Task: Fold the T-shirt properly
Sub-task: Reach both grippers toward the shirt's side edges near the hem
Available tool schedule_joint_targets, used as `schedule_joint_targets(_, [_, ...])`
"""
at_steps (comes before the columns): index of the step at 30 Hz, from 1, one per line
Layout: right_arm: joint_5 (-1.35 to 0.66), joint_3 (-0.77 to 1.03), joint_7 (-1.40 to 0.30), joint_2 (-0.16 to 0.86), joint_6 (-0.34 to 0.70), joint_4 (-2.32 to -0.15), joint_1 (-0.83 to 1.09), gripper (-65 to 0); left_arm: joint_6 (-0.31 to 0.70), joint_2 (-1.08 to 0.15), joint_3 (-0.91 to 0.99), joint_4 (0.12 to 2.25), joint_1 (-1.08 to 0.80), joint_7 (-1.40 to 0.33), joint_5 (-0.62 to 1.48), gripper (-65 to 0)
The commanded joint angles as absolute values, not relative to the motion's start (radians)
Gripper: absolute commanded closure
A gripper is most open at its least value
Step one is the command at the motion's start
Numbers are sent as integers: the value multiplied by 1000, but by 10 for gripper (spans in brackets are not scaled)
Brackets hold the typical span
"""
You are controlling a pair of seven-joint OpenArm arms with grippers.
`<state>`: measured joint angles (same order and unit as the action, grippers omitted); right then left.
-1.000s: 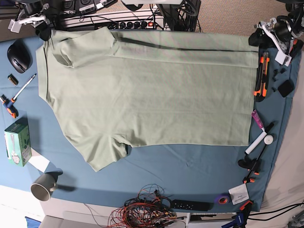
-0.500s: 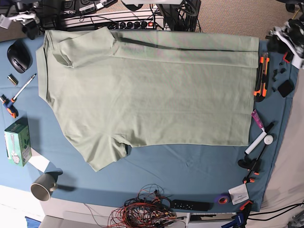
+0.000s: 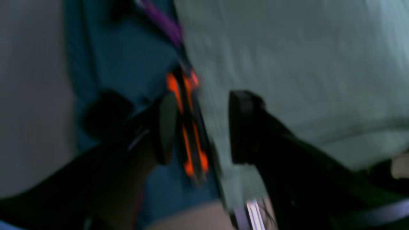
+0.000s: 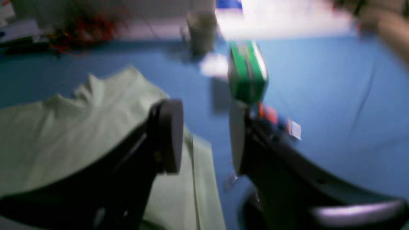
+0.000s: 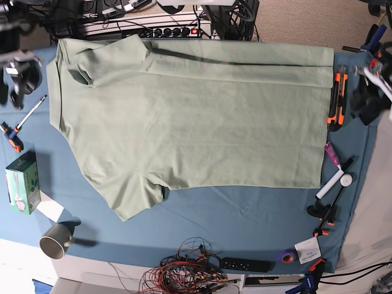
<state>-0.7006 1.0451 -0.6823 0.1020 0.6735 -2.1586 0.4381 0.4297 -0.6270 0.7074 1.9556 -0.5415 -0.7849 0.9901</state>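
The shirt (image 5: 190, 116) lies spread flat across the blue cloth (image 5: 245, 214), collar end toward the left of the overhead view, hem toward the right, top edge folded over in a long strip. One sleeve sticks out at the lower left, the other is tucked over near the top left corner.

From above, both arms are only blurs at the edges: the left gripper (image 5: 367, 101) beside the hem at the far right, the right gripper (image 5: 15, 76) off the collar end at the far left. You cannot read the fingers from up there.

The wrist cameras fill that in. The left gripper (image 3: 199, 127) hangs with its two fingers parted and nothing between them, straddling the orange-and-black pliers (image 3: 188, 127) that lie on the cloth just beside the shirt's (image 3: 287, 64) hem. A purple pen (image 3: 163, 22) shows beyond, blurred.

The right gripper (image 4: 204, 137) is likewise released, fingers apart, empty, poised over the shirt's (image 4: 64, 127) edge and the bare cloth. Only this view brings up the green box (image 4: 247, 73) close ahead, with the mug (image 4: 199, 30) and a tangle of red wires (image 4: 83, 28) farther off. Everything here is smeared.
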Motion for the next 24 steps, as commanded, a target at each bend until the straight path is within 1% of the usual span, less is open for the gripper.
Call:
schedule_joint_targets(1, [-669, 1009, -641, 117, 644, -2173, 417, -249, 414, -649, 703, 1970, -513, -757, 987, -279])
schedule_joint_targets(4, [-529, 849, -611, 117, 586, -2146, 352, -249, 389, -668, 627, 1963, -437, -731, 931, -279])
schedule_joint_targets(6, [-463, 746, -593, 117, 577, -2107, 308, -249, 373, -683, 551, 1961, -388, -717, 881, -279])
schedule_joint_targets(8, [-397, 657, -569, 117, 574, -2043, 255, -249, 345, -687, 466, 1961, -337, -701, 813, -279])
schedule_joint_targets(11, [-310, 560, -545, 133, 537, -1903, 153, -249, 313, -686, 353, 1961, -283, -679, 719, -279])
schedule_joint_targets(14, [-246, 511, -540, 176, 522, -1703, 19, -249, 307, -684, 275, 1961, -263, -674, 660, -279])
schedule_joint_targets(16, [-237, 506, -537, 216, 522, -1541, -88, -249, 307, -684, 250, 1961, -264, -671, 645, -279])
schedule_joint_targets(21, [-246, 505, -554, 332, 524, -1093, -400, -249, 307, -681, 245, 1956, -263, -671, 638, -279])
schedule_joint_targets(24, [-279, 499, -590, 393, 545, -820, -599, -249, 307, -681, 245, 1938, -264, -671, 639, -279])
